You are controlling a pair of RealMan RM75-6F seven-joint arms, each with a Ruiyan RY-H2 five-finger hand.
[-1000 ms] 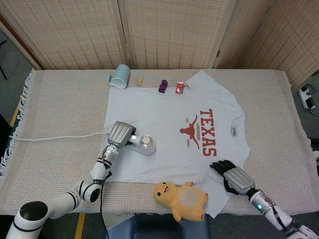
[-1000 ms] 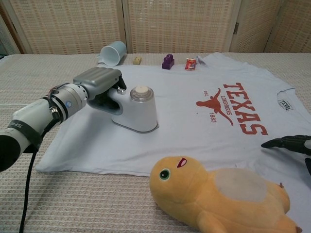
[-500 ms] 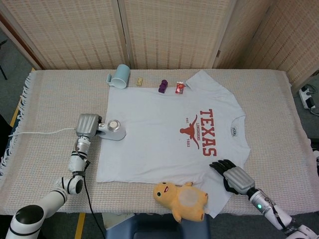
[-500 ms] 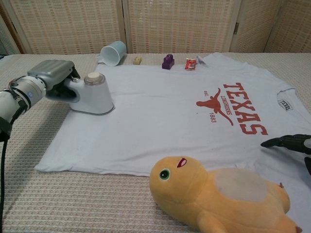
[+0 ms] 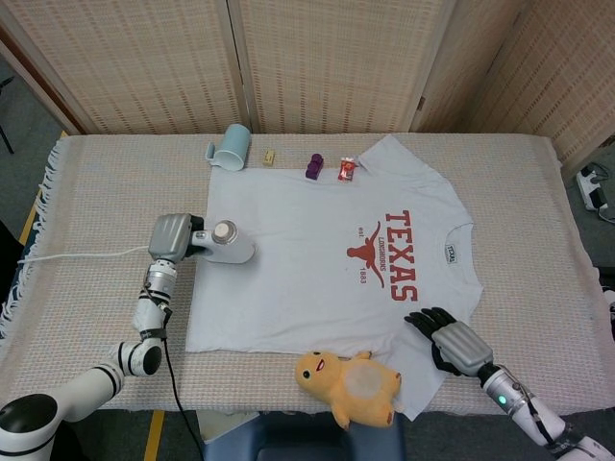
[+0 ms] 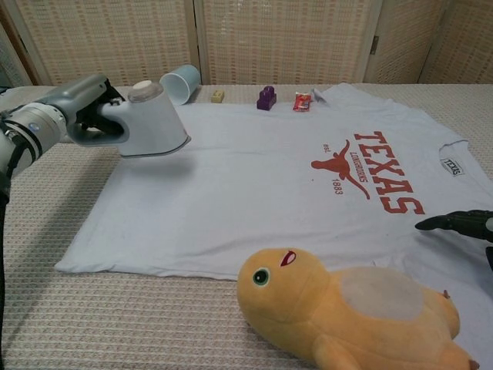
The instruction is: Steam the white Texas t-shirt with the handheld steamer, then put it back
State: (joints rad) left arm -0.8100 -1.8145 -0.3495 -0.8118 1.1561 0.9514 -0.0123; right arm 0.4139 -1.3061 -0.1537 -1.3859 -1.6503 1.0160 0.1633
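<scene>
The left hand [image 6: 81, 108] gripped the handle of the rigid, seemingly bottom-heavy white plastic handheld steamer [image 6: 150, 123], lifted above the limp white cotton Texas t-shirt [image 5: 317, 264] toward the surface's left edge.

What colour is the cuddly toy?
The toy is yellow-orange with a paler tummy patch, clearest in the chest view.

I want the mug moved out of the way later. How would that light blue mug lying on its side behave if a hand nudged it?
The light blue mug lies on its side, so its round wall would probably let it roll. Its handle may stop it or swing it round instead. The woven tablecloth looks rough, so sliding far seems unlikely.
</scene>
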